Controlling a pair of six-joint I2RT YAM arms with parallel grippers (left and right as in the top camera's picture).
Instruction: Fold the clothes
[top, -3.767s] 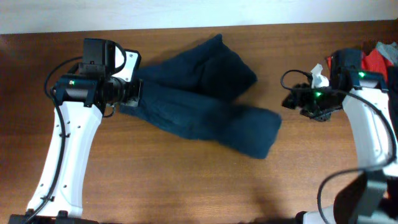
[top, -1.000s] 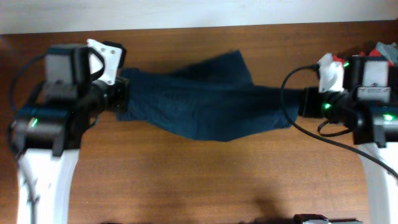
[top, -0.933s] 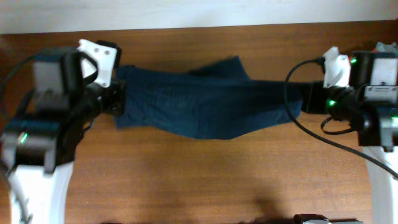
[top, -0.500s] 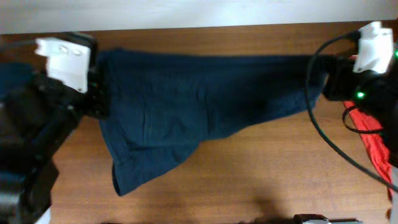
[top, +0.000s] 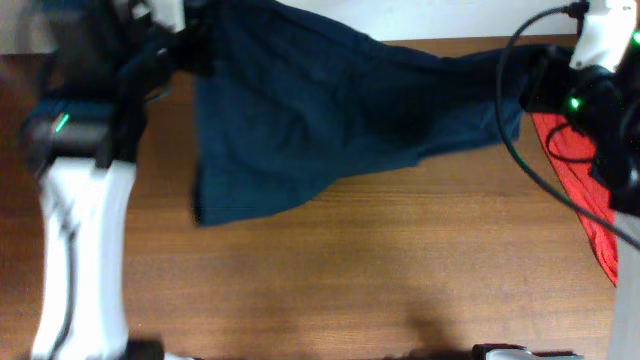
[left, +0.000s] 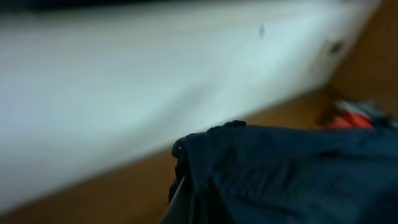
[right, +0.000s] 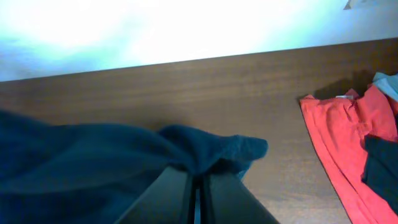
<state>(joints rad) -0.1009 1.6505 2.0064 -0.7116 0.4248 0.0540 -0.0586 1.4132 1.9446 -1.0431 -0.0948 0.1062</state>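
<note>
Two end effectors (top: 200, 45) (top: 522, 95) — clothes (top: 320, 120) between them

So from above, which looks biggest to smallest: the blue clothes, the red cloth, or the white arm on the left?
1. blue clothes
2. white arm, though it is nearer the camera
3. red cloth, partly hidden

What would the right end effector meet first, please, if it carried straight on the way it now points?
The bunched dark navy-blue cloth garment held in the right end effector; beyond that, probably the brown wooden table, though depth is unclear.
</note>
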